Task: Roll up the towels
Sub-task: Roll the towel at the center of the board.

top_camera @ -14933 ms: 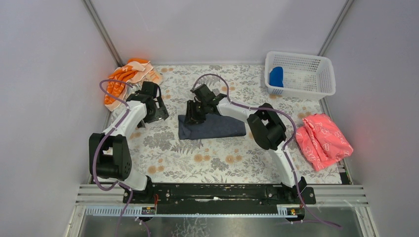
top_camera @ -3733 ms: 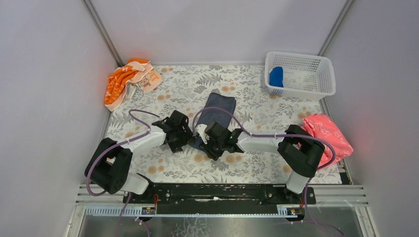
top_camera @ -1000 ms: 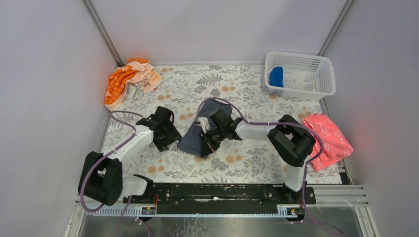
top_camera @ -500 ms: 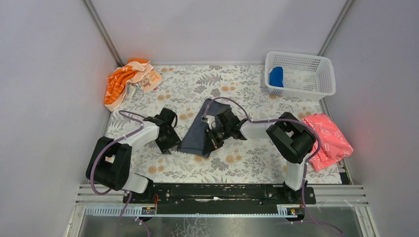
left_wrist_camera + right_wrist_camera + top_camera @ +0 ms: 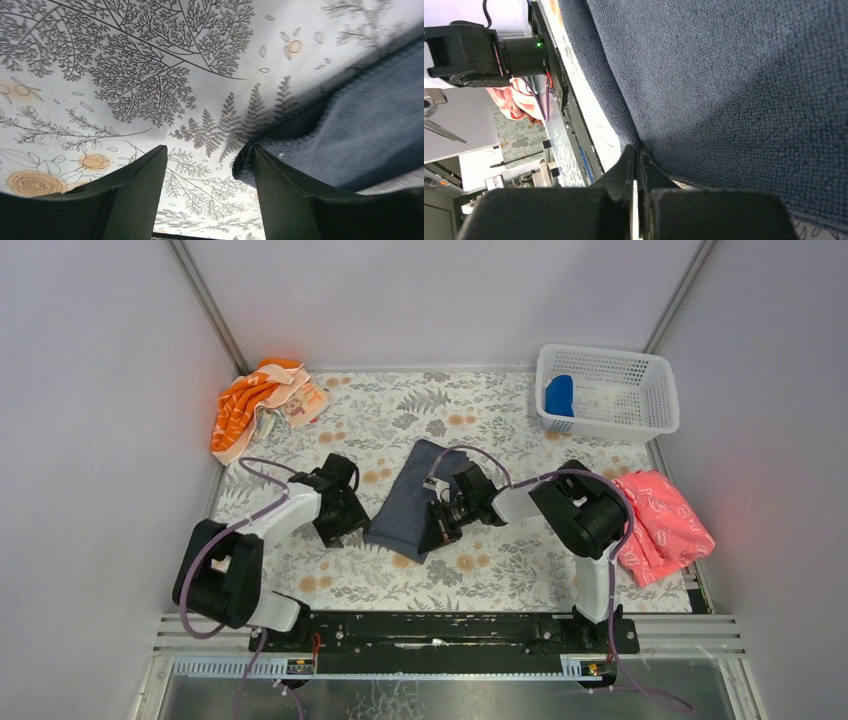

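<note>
The dark slate-grey towel (image 5: 415, 495) lies flat as a long strip in the middle of the floral mat, running from far right to near left. My right gripper (image 5: 444, 524) is at the towel's near right edge. In the right wrist view the right gripper (image 5: 636, 150) has its jaws closed on the corner of the grey towel (image 5: 734, 85). My left gripper (image 5: 352, 528) is open beside the towel's near left edge. In the left wrist view the left gripper (image 5: 207, 152) is empty, with the towel's edge (image 5: 320, 135) against its right finger. The bright blue towel (image 5: 558, 395) lies in the basket.
A white basket (image 5: 660, 405) stands at the far right corner. An orange patterned cloth (image 5: 262, 405) lies bunched at the far left. A pink cloth (image 5: 655, 525) lies at the right edge. Grey walls enclose the mat on three sides.
The grey towel has turned from lying left to right to running from far right to near left. My right gripper has moved toward the near side. My left gripper has come closer to the towel's left edge.
</note>
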Robot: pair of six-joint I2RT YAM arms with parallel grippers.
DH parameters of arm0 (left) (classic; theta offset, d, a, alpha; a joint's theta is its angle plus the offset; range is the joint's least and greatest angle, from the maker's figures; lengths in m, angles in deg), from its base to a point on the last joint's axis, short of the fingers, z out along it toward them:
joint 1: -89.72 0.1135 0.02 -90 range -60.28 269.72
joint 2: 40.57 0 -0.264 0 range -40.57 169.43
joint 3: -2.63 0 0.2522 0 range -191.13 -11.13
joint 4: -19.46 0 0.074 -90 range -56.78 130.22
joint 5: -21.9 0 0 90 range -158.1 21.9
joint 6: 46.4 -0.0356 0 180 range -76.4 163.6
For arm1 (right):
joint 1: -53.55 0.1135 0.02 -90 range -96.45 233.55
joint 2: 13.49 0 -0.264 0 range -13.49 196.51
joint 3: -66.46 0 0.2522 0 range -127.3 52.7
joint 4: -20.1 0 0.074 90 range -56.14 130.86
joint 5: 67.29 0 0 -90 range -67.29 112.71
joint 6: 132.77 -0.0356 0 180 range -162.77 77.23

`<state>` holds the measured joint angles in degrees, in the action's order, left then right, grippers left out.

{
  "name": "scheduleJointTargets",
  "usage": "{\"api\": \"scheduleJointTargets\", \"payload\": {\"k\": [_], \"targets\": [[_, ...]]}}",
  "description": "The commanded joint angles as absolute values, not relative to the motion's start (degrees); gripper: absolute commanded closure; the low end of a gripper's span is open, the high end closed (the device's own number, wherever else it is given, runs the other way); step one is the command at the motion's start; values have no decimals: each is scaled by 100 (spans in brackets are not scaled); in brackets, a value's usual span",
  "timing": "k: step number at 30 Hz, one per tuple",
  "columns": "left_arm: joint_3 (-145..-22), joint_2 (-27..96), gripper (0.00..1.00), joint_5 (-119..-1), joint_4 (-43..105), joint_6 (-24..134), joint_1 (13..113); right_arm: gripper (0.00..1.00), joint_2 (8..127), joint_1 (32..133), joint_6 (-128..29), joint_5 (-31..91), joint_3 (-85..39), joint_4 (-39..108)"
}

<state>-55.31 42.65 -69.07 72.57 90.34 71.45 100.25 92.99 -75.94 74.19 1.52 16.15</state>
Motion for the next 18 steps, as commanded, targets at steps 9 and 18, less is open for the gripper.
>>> {"api": "scheduleJointTargets", "payload": {"k": [9, 18], "targets": [[-4799, 2482, 25, -6975, 7356, 9638, 7201, 100, 10340, 9153, -7963, 7600, 230, 1511], [-4262, 1833, 20, -6457, 7450, 9812, 7199, 100, 10396, 9152, -7943, 7545, 196, 1635]]}}
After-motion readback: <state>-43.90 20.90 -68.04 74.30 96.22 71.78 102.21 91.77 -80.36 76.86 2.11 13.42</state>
